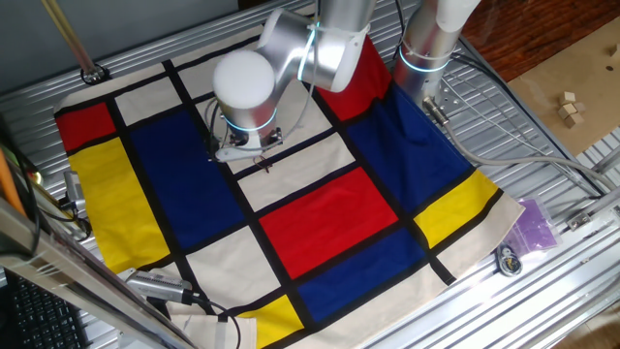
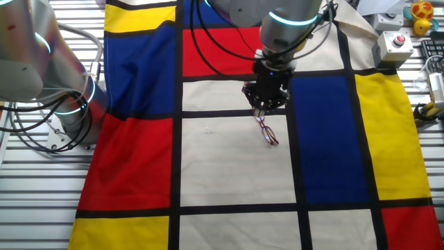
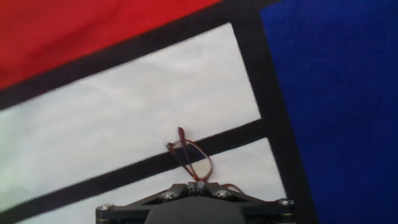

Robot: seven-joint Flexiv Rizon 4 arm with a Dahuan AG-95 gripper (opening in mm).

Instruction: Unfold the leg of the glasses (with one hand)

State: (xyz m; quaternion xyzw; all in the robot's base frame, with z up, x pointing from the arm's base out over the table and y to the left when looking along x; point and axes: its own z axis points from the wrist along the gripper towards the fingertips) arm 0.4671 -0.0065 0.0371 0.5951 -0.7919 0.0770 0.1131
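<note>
The glasses are thin reddish-brown wire spectacles over a white square of the checkered cloth, next to a black stripe. My gripper is right above them, its fingers pressed together on the middle of the glasses' front, by the bridge between the rims. In the hand view the glasses stick out ahead of the shut gripper, one rim and a thin wire visible. In one fixed view the gripper is mostly hidden by the wrist, and the glasses show only as a small dark mark.
The cloth has white, red, blue and yellow squares divided by black stripes. A second arm's base stands at its left edge. A box with a red button and small items lie off the cloth on the metal table.
</note>
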